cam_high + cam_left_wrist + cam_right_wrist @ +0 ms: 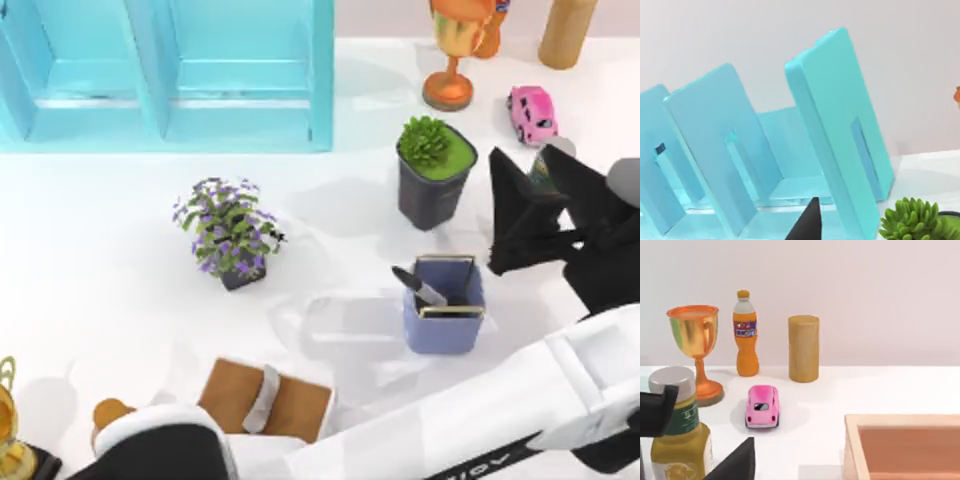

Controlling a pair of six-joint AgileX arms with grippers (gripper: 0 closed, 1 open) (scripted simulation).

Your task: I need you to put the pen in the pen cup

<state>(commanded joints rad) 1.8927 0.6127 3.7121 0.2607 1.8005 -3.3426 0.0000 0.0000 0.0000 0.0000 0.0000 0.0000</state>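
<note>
A white table (100,260) fills the top view, with a pale wall behind it in both wrist views. The largest thing on it is a turquoise rack (170,70) of upright dividers at the upper left of the top view. The black right gripper (510,215) sits at the right edge with its two fingers spread wide apart and a jar between them, just right of the cup and the grey pot. The left arm (160,450) reaches across the bottom to the right side; the left gripper (807,225) appears as one dark fingertip in the left wrist view, and whether it is open cannot be told.

A wooden tray (905,445) occupies the lower right of the right wrist view. A brown-topped box (265,400) with a white strip lies at the bottom centre of the top view. The dark grey pot (432,172) with a green plant stands right of centre, and a purple-flowered plant (228,232) stands left of centre. The pen cup (445,305) stands right of centre, below the grey pot. A gold goblet (695,347), a wooden cylinder (803,347), an orange bottle (746,335) and a jar (677,430) stand in the right wrist view, with a pink car (532,113) at the upper right of the top view. The pen (420,286) is in the cup, leaning over its left rim.
</note>
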